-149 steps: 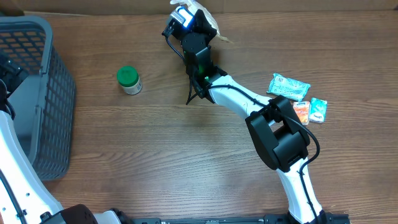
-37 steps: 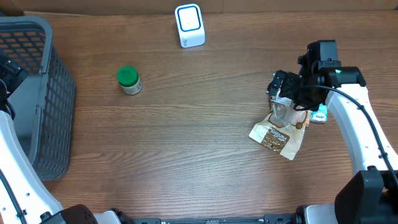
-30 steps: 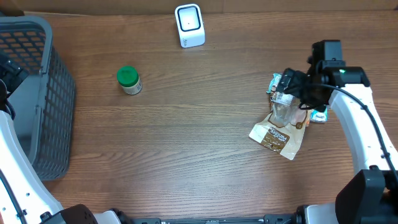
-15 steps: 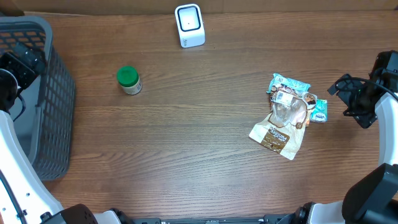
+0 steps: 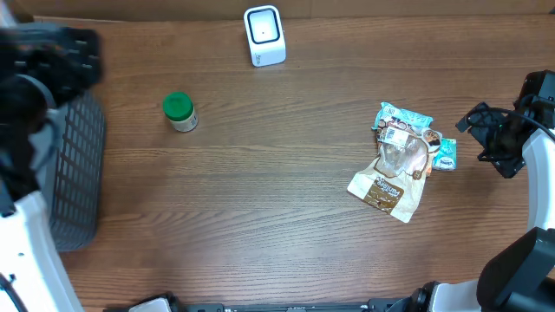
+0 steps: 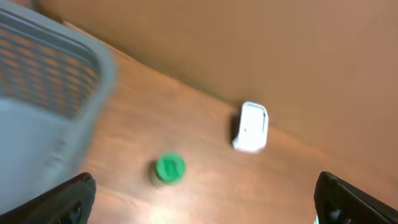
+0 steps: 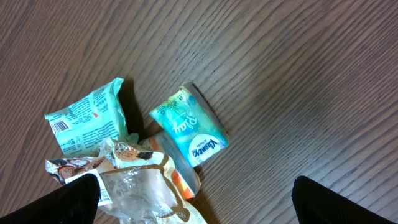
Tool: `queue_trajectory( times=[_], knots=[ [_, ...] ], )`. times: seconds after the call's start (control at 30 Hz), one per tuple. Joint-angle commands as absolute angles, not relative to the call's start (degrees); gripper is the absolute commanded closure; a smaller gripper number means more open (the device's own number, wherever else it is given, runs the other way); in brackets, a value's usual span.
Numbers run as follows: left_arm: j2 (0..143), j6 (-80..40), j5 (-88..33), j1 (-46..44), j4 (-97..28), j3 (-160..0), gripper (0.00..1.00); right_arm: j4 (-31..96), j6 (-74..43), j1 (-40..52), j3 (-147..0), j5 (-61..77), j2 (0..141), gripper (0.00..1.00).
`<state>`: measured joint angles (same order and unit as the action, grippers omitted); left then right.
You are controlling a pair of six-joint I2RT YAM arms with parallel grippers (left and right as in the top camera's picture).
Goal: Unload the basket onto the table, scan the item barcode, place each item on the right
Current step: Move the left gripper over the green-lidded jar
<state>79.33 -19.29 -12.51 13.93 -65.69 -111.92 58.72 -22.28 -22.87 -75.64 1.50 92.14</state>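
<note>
Views in order, overhead first. The barcode scanner (image 5: 264, 35) stands white at the far edge of the tabletop (image 5: 277, 234). The green-lidded jar (image 5: 179, 111) is upright to its left, well apart from everything and nearer the grey basket (image 5: 78, 165). The left arm (image 5: 48, 65) is a blur over the basket's far corner. The right arm (image 5: 539, 160) sits at the right edge with the right jaws spread and empty, just beside a pile made up of a brown pouch (image 5: 388, 182), a teal packet (image 5: 403, 115) and a tissue pack (image 5: 445, 153).

Left wrist: the left jaws are spread wide with nothing between them, and one fingertip (image 6: 65, 199) shows in each bottom corner. The green-lidded jar (image 6: 169, 168) is low and left of centre. The barcode scanner (image 6: 251, 126) is beyond it to the right, and the grey basket (image 6: 43, 106) is smeared on the left.

Right wrist: the right jaws are open over bare wood. The teal packet (image 7: 87, 124) shows a printed code at its left end. The tissue pack (image 7: 189, 127) lies just beside it, overlapping an orange packet (image 7: 185, 179). The brown pouch (image 7: 134, 193), with its clear window, is at the bottom edge.

Nothing settles which item is up. My read is the jar, since the left wrist looks toward it.
- Bring the left jaws down around the jar's body below the lid, not onto the lid.
- Centre the jar between the jaws before you close, so you don't tip it.
- The jar's code can't be read from here, so expect to turn the jar until the label faces the scanner's window.
- Hold it near the window without touching.
- Leave the right arm parked clear of the path.
</note>
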Motion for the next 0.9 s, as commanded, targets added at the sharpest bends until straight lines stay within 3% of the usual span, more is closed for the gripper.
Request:
queue_trajectory(
  times=[0.0,0.07,0.23,0.43,0.87],
  knots=[
    [81.41,-17.74,0.58,4.6,-68.51,-112.12,0.04,58.63,-22.52,-22.9,-75.22,1.76,90.87,0.0],
    [82.76,-17.5,4.93,0.03,-69.76,-112.12,0.04,58.63,-22.52,-22.9,-75.22,1.78,90.87,0.0],
    [87.61,-10.2,2.52,-5.52,-71.48,-112.12,0.07,58.63,-22.52,-22.9,-75.22,1.78,90.87,0.0],
    [94.72,-10.04,3.84,-5.63,-73.69,-112.12,0.13,58.63,-22.52,-22.9,-75.22,1.78,90.87,0.0],
    [109.82,-9.63,10.5,-5.61,-72.14,-112.12,0.12,58.61,-22.52,-22.9,-75.2,1.78,90.87,0.0]
  ],
)
